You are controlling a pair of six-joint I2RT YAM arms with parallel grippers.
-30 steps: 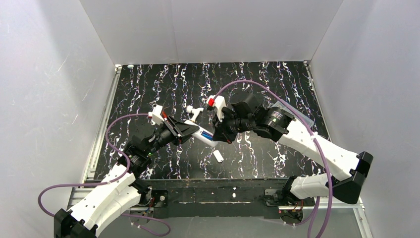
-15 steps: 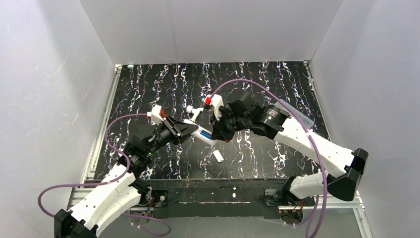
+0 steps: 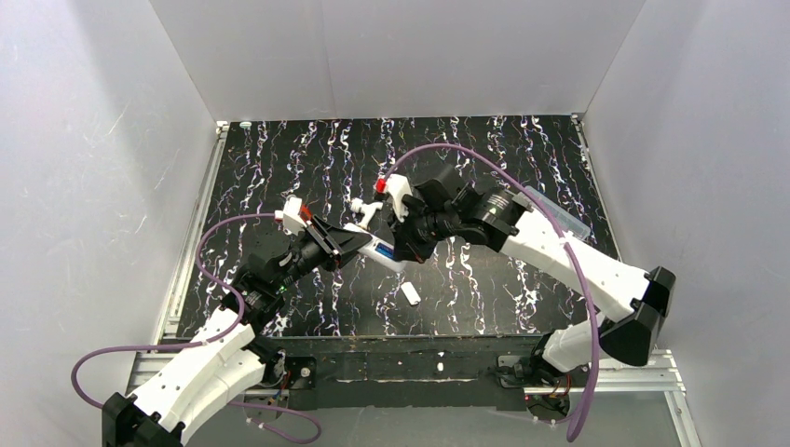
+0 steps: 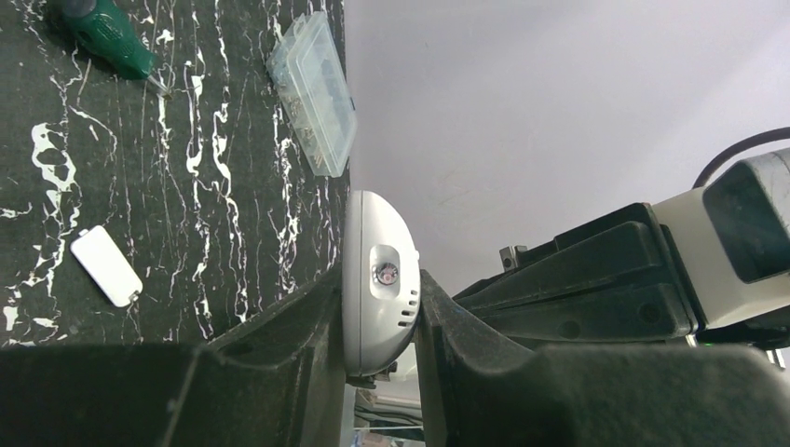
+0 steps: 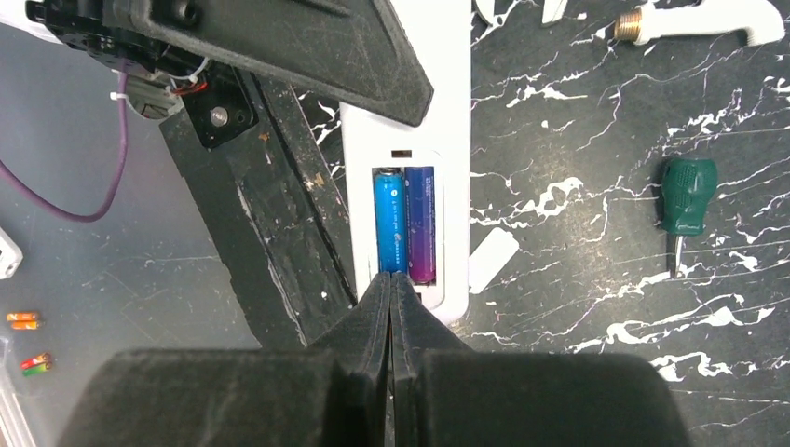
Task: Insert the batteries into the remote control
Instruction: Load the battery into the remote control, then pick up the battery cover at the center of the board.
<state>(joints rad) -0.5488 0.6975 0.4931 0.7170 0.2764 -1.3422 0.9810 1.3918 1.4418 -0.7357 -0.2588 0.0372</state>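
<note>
The white remote control [image 3: 384, 251] is held above the table, my left gripper [image 3: 352, 244] shut on it. The left wrist view shows its rounded end [image 4: 377, 279] pinched between both black fingers. In the right wrist view its open recess faces up, and the two batteries lie in it side by side, one blue [image 5: 391, 222] and one purple [image 5: 421, 223]. My right gripper [image 5: 391, 277] is shut with nothing in it. Its joined tips sit at the near end of the blue battery, over the remote [image 5: 449, 112].
A small white cover [image 3: 410, 294] lies on the black marbled table below the remote. A green-handled screwdriver [image 5: 686, 197] lies to the right, a white T-shaped pipe fitting [image 5: 699, 17] farther off. A clear plastic box [image 4: 313, 93] sits by the table's edge.
My right arm has swung left and forward, bringing its shut gripper closer over the remote's recess. The left arm and the remote have stayed in place.
</note>
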